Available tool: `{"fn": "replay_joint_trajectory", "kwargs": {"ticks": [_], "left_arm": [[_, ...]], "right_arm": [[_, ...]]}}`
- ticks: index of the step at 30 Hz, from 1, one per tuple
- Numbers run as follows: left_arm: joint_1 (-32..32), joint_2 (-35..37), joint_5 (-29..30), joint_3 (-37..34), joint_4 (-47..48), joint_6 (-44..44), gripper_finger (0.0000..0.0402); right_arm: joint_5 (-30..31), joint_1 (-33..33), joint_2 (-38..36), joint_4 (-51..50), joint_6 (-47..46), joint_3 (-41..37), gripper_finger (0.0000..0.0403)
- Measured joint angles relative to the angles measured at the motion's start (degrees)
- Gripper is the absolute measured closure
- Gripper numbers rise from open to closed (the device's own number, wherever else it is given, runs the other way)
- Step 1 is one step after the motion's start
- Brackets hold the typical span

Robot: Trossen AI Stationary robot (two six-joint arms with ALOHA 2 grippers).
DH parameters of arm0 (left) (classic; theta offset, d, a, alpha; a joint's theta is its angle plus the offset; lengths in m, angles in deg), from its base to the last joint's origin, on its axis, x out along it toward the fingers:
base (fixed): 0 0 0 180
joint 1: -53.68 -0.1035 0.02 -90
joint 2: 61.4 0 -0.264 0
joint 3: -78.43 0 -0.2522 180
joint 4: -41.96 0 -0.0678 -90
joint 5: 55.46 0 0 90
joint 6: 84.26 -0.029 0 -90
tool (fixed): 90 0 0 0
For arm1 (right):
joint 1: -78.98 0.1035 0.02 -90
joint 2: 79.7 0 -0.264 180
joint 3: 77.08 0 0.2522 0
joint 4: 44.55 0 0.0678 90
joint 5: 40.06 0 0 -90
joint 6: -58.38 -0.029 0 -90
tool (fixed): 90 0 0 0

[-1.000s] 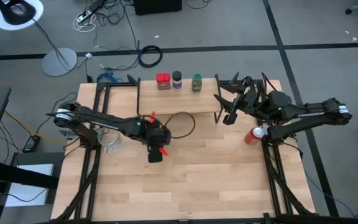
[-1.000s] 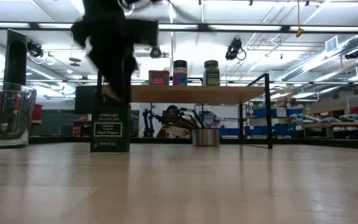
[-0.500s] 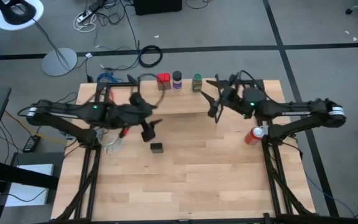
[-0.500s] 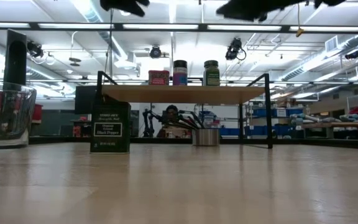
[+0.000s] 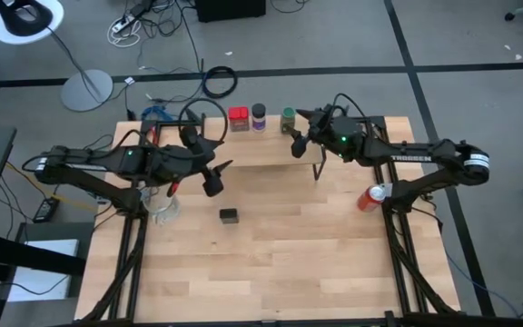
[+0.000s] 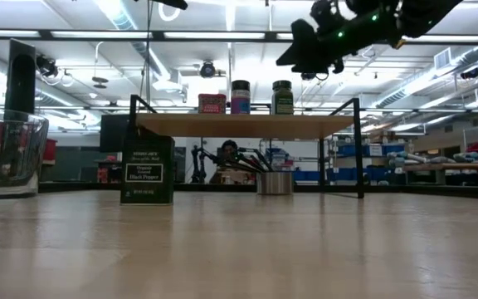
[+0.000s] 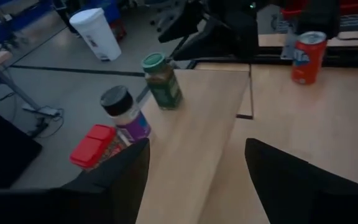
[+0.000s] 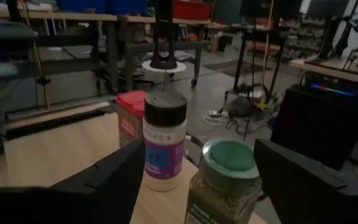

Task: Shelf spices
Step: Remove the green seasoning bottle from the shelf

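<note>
— Tin (image 5: pixel 229 215) first, from above: a second ago our left gripper (image 5: pixel 212 178) sat right over that dark square tin; now the tin stands alone on the tabletop (image 5: pixel 289 263), well in front of the shelf (image 5: pixel 271 150), and the gripper hangs between the two, fingers spread and empty.

— So we let it go on the table, not on the plank. Is the right side different?

— It has swung in. Our right gripper (image 5: pixel 296 143) now hovers just beside the green jar (image 5: pixel 288 118), at the end of the row with the purple-labelled jar (image 5: pixel 259 115) and the red tin (image 5: pixel 238 117). We judge three spices shelved and one left.

— Low view?

— Dark tin on the table, clear of any arm; its label reads "Black Pepper" under a brand line we take as "Trader Joe's", though that is small. The glass cup (image 6: pixel 7 154) sits at its side.

— Left wrist view?

— Our two fingers (image 7: pixel 114 180) stand wide apart with nothing between them, looking along the plank. The red drink can (image 7: pixel 307 57) carries white lettering we can't read.

— Right wrist view?

— Fingers (image 8: pixel 114 177) parted, empty, the green lid close ahead. The purple label's print is illegible.
</note>
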Motion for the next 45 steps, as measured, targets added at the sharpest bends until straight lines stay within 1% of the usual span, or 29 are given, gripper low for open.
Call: {"fn": "replay_joint_trajectory", "kwargs": {"ticks": [3,8,12,14,18,25,30,34,38,41,44,45], "left_arm": [[-0.91,-0.04,0.09,0.0,0.66,0.14,0.0133],[-1.26,-0.04,0.16,0.0,1.98,0.37,0.0133],[-1.26,-0.04,0.16,0.0,2.2,0.35,0.0133],[-1.28,-0.04,0.3,0.0,2.18,0.35,0.0133],[-1.29,-0.04,1.03,0.0,2.16,0.33,0.0133],[-1.29,-0.04,1.3,0.0,1.99,0.65,0.0133],[-1.29,-0.04,1.32,0.0,2.07,1.67,0.0133],[-1.29,-0.04,1.32,0.0,2.18,1.84,0.0133],[-1.29,-0.04,1.34,0.0,2.26,1.84,0.0133],[-1.29,-0.04,1.33,0.0,2.31,1.85,0.0133],[-1.29,-0.04,1.34,0.0,2.43,1.86,0.0133],[-1.29,-0.04,1.34,0.0,2.55,1.87,0.0133]], "right_arm": [[1.1,-0.48,2.02,0.97,-0.49,0.0,0.0102],[4.6,-1.0,3.82,2.17,-0.84,0.0,0.0102],[4.79,-2.01,3.87,2.75,-1.59,0.0,0.0098],[3.77,-2.68,3.87,2.77,-2.36,0.0,0.0096],[-0.93,-4.14,4.19,2.66,-5.77,0.0,0.0091],[-3.81,-5.44,7.16,4.98,-6.33,0.0,0.008],[-4.33,-6.34,9.83,8.1,-6.31,0.0,0.0084],[-4.35,-6.94,11.15,9.37,-6.3,0.0,0.0098],[-4.83,-6.96,11.3,10.43,-6.19,0.0,0.0121],[-5.0,-6.92,11.18,11.16,-6.04,0.01,0.0151],[-4.87,-6.92,10.96,11.3,-5.8,0.11,0.019],[-4.79,-6.89,10.86,11.23,-5.88,0.11,0.0196]]}}
